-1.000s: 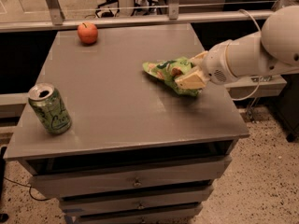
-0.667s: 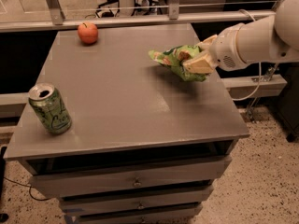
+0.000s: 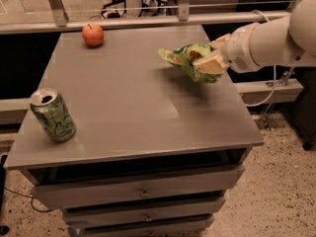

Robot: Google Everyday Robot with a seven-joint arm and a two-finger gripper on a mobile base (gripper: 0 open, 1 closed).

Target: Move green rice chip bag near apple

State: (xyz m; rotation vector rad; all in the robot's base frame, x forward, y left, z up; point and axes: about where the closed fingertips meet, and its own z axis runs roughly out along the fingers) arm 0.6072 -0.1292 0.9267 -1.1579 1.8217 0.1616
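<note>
In the camera view, we are holding the tool point(image 3: 205, 63) closed on the green rice chip bag point(image 3: 179, 58). The tool is pinching one crumpled end, and the rest of the bag is sticking out past the tool's tip, apparently clear of the bench point(image 3: 128, 98). We are judging the foil to be light, soft and slippery, so a firm pinch on a bunched fold is suiting it best. The apple point(image 3: 92, 34) is sitting well apart from the tool, beyond the bag's free end. The green drink can point(image 3: 53, 115) is standing farther off still.
</note>
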